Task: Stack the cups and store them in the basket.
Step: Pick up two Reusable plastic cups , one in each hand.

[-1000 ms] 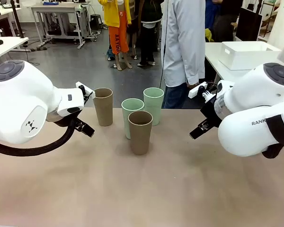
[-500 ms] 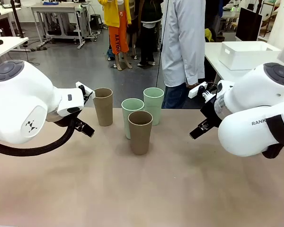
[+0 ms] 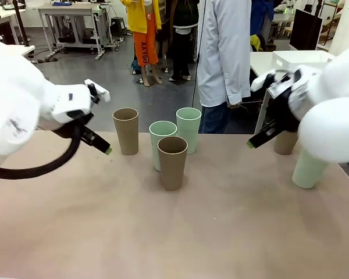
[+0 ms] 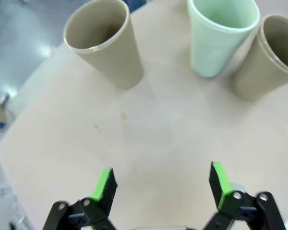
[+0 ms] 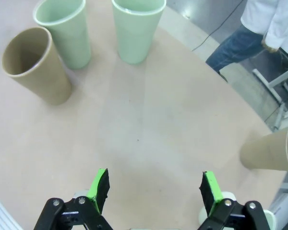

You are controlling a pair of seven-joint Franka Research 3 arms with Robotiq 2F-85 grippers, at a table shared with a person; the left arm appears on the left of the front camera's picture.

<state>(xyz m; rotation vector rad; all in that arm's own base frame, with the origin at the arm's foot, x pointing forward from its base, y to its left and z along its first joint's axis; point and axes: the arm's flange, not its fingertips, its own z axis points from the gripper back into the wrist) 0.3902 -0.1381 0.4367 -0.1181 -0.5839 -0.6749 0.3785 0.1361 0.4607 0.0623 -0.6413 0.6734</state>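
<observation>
tan and mint cups [image 3: 173, 163] crowd the far edge of the table [image 3: 163, 232], two more near its right edge. left gripper [image 4: 161, 179] and right gripper [image 5: 153, 184] hang spread, empty. a finger entering that crowd could topple a neighbour. the basket [image 3: 296, 58] is probably the white bin beyond.

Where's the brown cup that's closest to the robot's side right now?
Front view: the nearest brown cup stands upright near the middle of the table, just in front of a mint cup, with another brown cup farther back on its left.
</observation>
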